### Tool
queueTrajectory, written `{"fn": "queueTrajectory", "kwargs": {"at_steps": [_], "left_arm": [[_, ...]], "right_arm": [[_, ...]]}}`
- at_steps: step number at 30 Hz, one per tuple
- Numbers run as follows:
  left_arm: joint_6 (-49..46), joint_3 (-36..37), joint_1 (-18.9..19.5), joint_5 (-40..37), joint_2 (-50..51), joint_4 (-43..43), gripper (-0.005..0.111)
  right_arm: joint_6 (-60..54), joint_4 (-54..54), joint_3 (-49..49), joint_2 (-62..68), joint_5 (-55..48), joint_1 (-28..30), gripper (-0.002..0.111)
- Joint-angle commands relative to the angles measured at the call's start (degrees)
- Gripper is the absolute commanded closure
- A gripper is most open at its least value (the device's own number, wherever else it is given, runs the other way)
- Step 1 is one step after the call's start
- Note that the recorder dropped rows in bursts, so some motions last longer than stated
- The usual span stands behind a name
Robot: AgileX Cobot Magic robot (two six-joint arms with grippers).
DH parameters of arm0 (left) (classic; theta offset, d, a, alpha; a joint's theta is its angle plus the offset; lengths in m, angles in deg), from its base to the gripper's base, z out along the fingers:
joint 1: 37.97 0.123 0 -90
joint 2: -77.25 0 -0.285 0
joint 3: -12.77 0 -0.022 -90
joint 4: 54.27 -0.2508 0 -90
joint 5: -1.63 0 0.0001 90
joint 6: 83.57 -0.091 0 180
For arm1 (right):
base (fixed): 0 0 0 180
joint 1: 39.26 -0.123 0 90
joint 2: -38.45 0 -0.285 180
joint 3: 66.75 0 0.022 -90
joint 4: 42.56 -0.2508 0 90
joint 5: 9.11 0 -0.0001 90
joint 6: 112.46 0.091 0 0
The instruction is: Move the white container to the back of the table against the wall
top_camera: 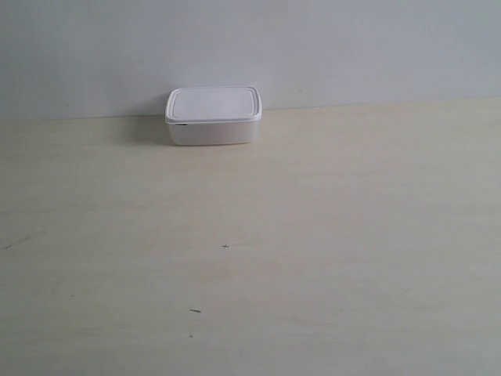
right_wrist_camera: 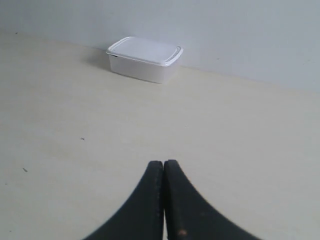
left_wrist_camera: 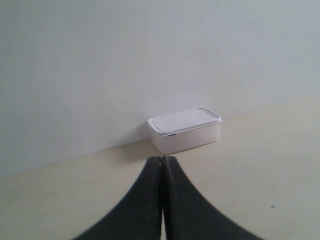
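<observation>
Left claw (left_wrist_camera: 161, 159) and right claw (right_wrist_camera: 163, 163) closed, empty, apart from white container (top_camera: 213, 116) against wall (top_camera: 329, 47).

white container (top_camera: 213, 115) | lidded, upright | table (top_camera: 313, 235) back, against wall (top_camera: 352, 47)

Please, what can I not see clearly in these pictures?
Contents of the shallow white plastic box: all views, hidden by its shut lid.
Its rear side and any gap to the pale grey wall: all views, hidden by the box itself.
Left black pincer and right black pincer: wrist views, cut off by the picture edge.
Dark specks on the cream table: exterior view, too small to identify.
</observation>
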Motion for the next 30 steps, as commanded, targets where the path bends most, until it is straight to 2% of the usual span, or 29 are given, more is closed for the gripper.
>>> {"fn": "queueTrajectory", "kwargs": {"at_steps": [1,3,20,26,30], "left_arm": [[0.15,1.49,0.15,3.55,-0.27,-0.16,0.107],[0.15,1.49,0.15,3.66,-0.27,-0.16,0.107],[0.15,1.49,0.15,4.19,-0.27,-0.16,0.107],[0.15,1.49,0.15,2.25,-0.27,-0.16,0.107],[0.15,1.49,0.15,-0.82,-0.27,-0.16,0.107]], "right_arm": [[0.14,2.33,-4.76,-10.33,0.56,0.11,0.108],[0.14,2.67,-6.05,-14.53,0.56,0.11,0.108],[0.14,2.33,-6.90,-14.53,1.47,0.72,0.108],[0.14,5.35,-11.22,-14.53,14.33,0.72,0.108],[0.14,4.77,-12.01,-14.53,15.92,0.72,0.108]]}}
